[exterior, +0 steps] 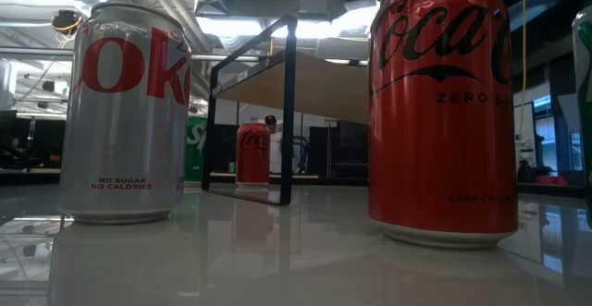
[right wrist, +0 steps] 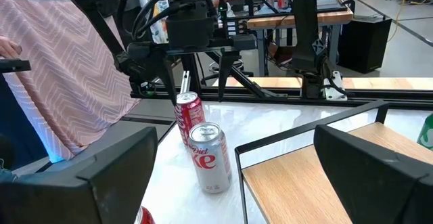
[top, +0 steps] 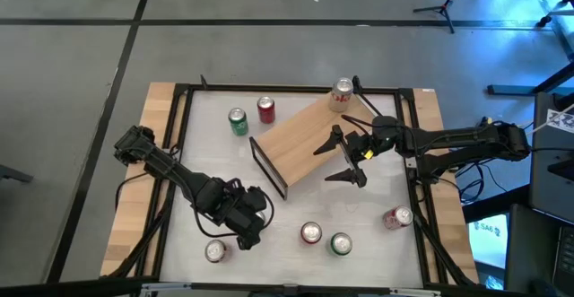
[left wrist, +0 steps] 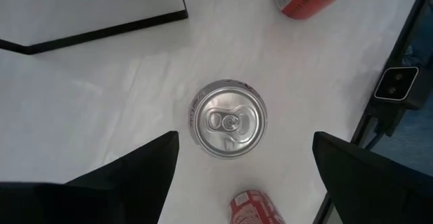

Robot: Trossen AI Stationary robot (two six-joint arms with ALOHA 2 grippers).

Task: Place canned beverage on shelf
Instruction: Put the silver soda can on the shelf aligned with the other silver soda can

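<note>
Early in the job, by the look of it. Lower left of the high view: left pincer spread wide, hovering over a silver-topped can upright on the white bench, nothing pinched yet. Centre: shelf lying at an angle, bare but for one silver can at its upper right end. Right: right pincer spread, empty, poised at the shelf's right edge. Grasp, lift and placement all left to do.
</note>
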